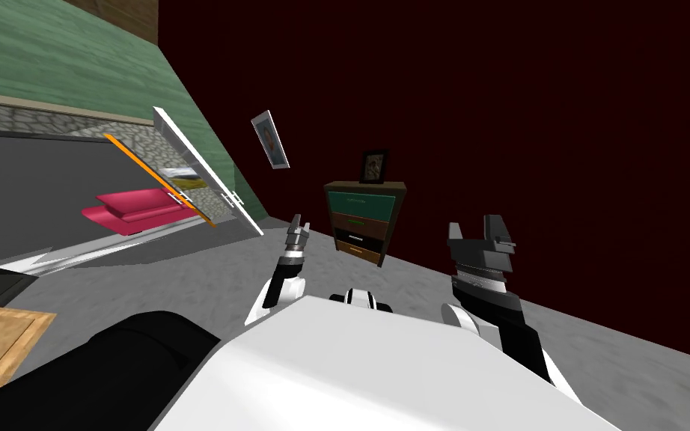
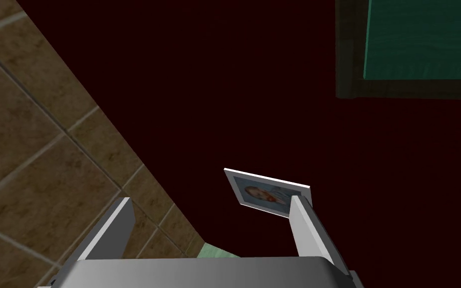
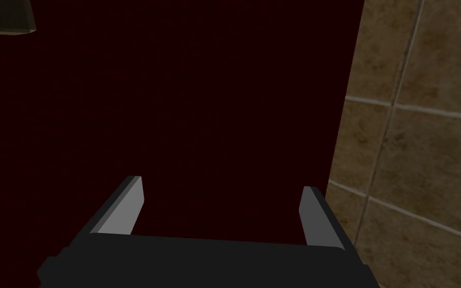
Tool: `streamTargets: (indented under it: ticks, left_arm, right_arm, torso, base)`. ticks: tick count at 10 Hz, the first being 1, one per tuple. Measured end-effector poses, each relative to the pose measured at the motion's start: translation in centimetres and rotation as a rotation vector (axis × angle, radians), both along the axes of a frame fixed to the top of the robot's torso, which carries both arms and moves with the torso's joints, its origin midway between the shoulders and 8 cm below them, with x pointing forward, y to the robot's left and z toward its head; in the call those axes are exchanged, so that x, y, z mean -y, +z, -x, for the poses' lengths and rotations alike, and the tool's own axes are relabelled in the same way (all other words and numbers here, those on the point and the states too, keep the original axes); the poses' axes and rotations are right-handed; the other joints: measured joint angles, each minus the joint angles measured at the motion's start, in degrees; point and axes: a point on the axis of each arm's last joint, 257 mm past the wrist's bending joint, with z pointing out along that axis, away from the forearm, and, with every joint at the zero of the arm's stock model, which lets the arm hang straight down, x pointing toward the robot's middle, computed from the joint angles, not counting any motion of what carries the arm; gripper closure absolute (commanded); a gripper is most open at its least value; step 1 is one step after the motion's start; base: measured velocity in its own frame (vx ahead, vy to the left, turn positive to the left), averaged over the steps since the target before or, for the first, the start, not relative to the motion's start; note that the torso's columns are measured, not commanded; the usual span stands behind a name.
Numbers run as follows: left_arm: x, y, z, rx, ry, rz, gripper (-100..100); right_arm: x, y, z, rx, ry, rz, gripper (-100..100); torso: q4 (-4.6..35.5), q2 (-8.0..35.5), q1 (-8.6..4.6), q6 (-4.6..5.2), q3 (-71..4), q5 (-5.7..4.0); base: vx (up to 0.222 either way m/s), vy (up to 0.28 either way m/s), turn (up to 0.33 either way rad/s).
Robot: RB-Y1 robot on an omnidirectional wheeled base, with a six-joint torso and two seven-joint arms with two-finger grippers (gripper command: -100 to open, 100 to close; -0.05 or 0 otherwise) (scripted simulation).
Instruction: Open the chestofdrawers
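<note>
Looking down across a grey floor (image 1: 209, 277), I am seeing the chest of drawers (image 1: 364, 221) standing upright against a dark red wall (image 1: 560, 150), ahead of me and well apart from both hands. Its four drawer fronts are stacking one above another, teal on top, then brown, black and tan. Each is running wide across, so I am judging that a pull will have to come straight back toward me. A small dark picture frame (image 1: 373, 166) is sitting on its top. The left gripper (image 1: 298, 222) is hovering left of the chest, fingers spread wide and holding nothing. Its wrist camera is catching a corner of the teal drawer front (image 2: 424, 40) far beyond the fingertips and off to one side, plus a framed portrait (image 2: 267, 195) on the wall. The right gripper (image 1: 477, 228) is hanging further off to the chest's right, also wide open and empty. I am judging the left arm the nearer one.
</note>
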Motion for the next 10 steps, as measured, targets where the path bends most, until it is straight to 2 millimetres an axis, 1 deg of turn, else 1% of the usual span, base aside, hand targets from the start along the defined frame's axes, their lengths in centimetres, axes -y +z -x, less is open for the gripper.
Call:
streamTargets:
  ticks: [2, 10]
  left_arm:
    - [0.3, -0.1, -0.6, -0.033, -0.011, -0.005, -100]
    - [1.2, -1.9, -2.5, -0.176, -0.034, 0.012, -100]
  right_arm:
    - [0.0, 0.0, 0.0, 0.0, 0.0, 0.0, 0]
    - [0.0, 0.0, 0.0, 0.0, 0.0, 0.0, 0]
  torso:
    - [0.02, 0.08, 0.04, 0.0, 0.05, 0.01]
    - [0.03, 0.1, 0.11, 0.0, 0.06, 0.03]
  base:
    - [0.106, -0.009, -0.066]
    - [0.112, -0.004, -0.063]
